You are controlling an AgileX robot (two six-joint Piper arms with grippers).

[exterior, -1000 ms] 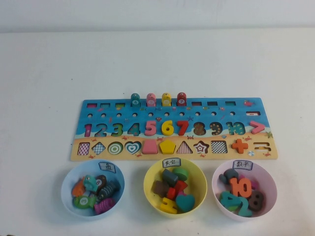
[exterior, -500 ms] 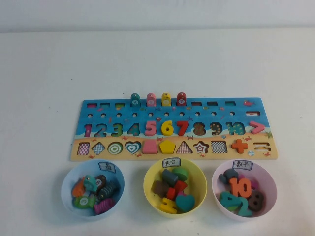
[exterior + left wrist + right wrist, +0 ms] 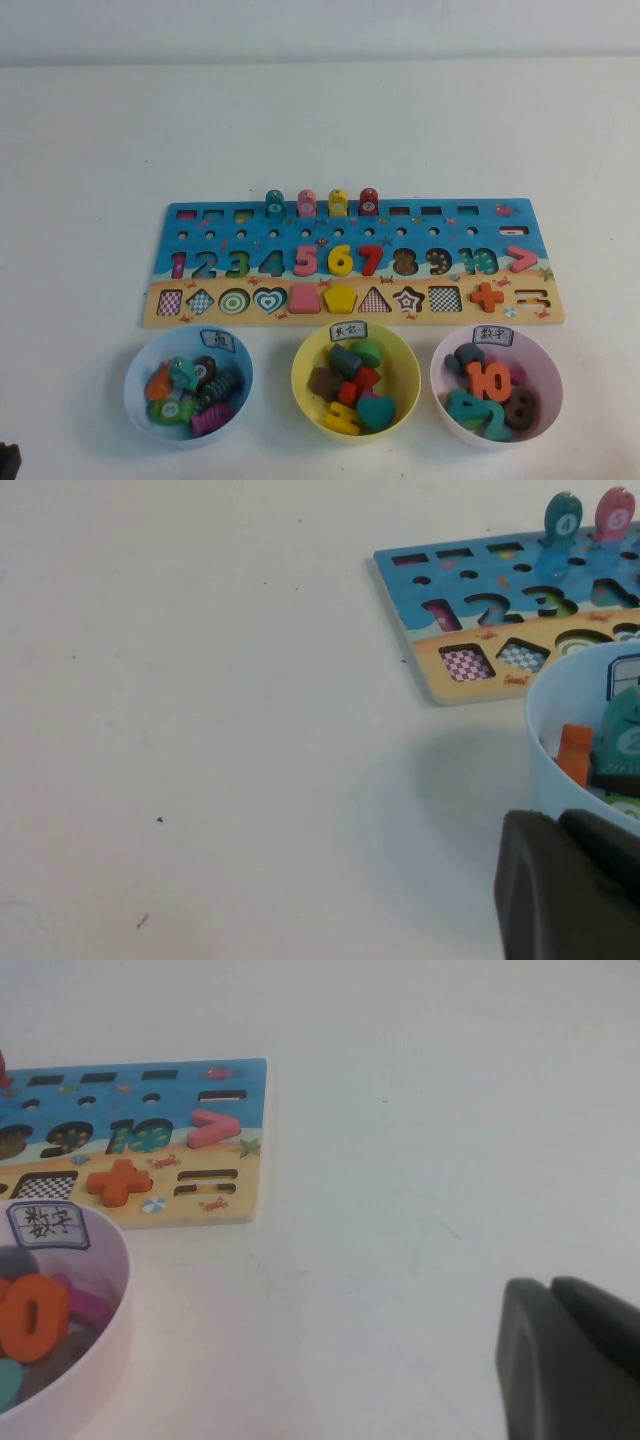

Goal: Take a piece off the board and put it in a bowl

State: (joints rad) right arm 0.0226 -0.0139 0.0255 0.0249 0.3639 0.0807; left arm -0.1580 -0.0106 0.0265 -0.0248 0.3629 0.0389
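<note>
You are looking at the dark-teal heart-shaped block (image 3: 377,410) lying in the round yellow plastic bowl (image 3: 305,398), near the long blue-and-tan puzzle board (image 3: 160,310). Your left gripper (image 3: 575,895) is sitting beside the light-blue bowl (image 3: 545,730), your right gripper (image 3: 570,1360) beside the pale-pink bowl (image 3: 105,1310); both pincers are pressed closed, holding nothing.

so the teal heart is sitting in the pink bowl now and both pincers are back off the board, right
Not quite: the high view shows the teal heart in the yellow bowl, not the pink bowl. The rest holds: the left pincer is beside the blue bowl and the right pincer is over bare table, both off the board.
</note>
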